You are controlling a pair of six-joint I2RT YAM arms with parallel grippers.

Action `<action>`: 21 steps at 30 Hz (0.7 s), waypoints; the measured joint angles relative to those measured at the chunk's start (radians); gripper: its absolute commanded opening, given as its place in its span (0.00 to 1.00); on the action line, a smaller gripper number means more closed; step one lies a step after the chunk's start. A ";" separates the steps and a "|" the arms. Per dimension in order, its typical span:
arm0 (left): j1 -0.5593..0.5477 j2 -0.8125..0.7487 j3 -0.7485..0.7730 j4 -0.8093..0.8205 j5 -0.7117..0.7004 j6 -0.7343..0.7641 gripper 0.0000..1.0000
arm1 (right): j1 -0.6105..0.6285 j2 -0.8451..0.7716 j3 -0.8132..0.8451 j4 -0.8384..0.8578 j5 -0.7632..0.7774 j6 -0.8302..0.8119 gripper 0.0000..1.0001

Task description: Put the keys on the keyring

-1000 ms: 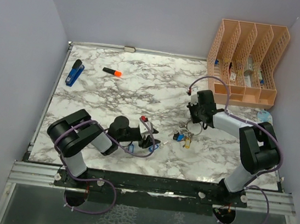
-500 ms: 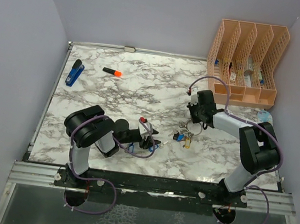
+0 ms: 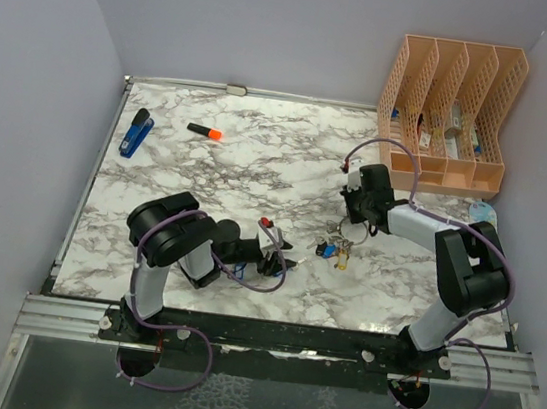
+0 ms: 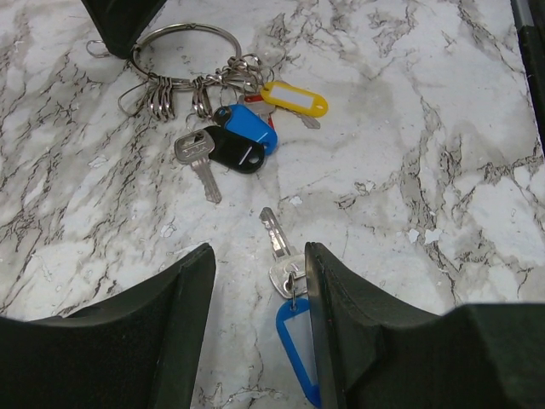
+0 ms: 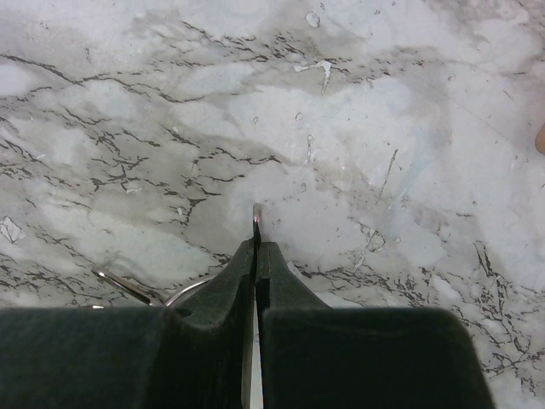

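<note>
The keyring point(image 4: 183, 47), a thin silver ring carrying metal keys with blue, yellow and black tags, lies on the marble table. My right gripper point(image 5: 255, 247) is shut on its wire, and a sliver of metal point(image 5: 255, 215) pokes out past the fingertips. From above, this gripper point(image 3: 351, 225) sits just behind the key cluster point(image 3: 333, 248). One loose key point(image 4: 285, 271) with a blue tag point(image 4: 298, 349) lies flat between the fingers of my left gripper point(image 4: 258, 256), close against the right finger. That gripper is open and low over the table point(image 3: 277, 255).
A blue stapler point(image 3: 137, 132) and an orange marker point(image 3: 204, 131) lie at the far left. A peach file organizer point(image 3: 452, 112) stands at the back right, with a pale blue object point(image 3: 482, 212) in front of it. Walls close in on both sides.
The left arm's elbow has swung to the right, while its gripper has stayed over the loose key. The right arm and the keyring have not moved.
</note>
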 measured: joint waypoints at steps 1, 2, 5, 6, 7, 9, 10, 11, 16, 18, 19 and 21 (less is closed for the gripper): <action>-0.001 0.003 0.002 0.000 0.000 0.002 0.49 | 0.000 0.002 0.000 0.005 -0.002 0.000 0.01; -0.002 0.006 0.004 -0.001 0.000 0.002 0.49 | 0.000 0.002 0.000 0.007 -0.003 0.000 0.01; -0.004 0.023 0.017 -0.003 0.000 0.002 0.49 | 0.000 0.004 0.000 0.013 -0.005 0.000 0.01; -0.005 0.030 0.023 -0.004 0.000 0.002 0.49 | 0.000 0.004 0.000 0.013 -0.006 0.000 0.01; -0.005 0.037 0.029 -0.004 -0.001 0.002 0.48 | 0.000 0.004 0.000 0.013 -0.006 0.000 0.01; -0.008 0.049 0.036 -0.004 -0.002 0.002 0.48 | 0.000 0.004 0.000 0.013 -0.005 0.000 0.01; -0.010 0.056 0.039 -0.005 -0.002 0.002 0.48 | 0.000 0.004 0.000 0.013 -0.005 0.000 0.01; -0.011 0.062 0.042 -0.004 -0.003 0.002 0.48 | 0.000 0.004 0.000 0.014 -0.006 0.000 0.01; -0.016 0.090 0.047 0.006 -0.008 0.001 0.35 | 0.000 0.004 0.000 0.014 -0.006 0.000 0.01; -0.018 0.093 0.048 0.011 -0.008 0.002 0.30 | 0.000 0.004 0.000 0.014 -0.006 0.000 0.01; -0.018 0.095 0.048 0.013 -0.008 0.001 0.27 | 0.000 0.004 0.000 0.015 -0.006 0.000 0.01; -0.018 0.095 0.048 0.014 -0.008 0.001 0.19 | 0.000 0.004 0.000 0.015 -0.006 0.000 0.01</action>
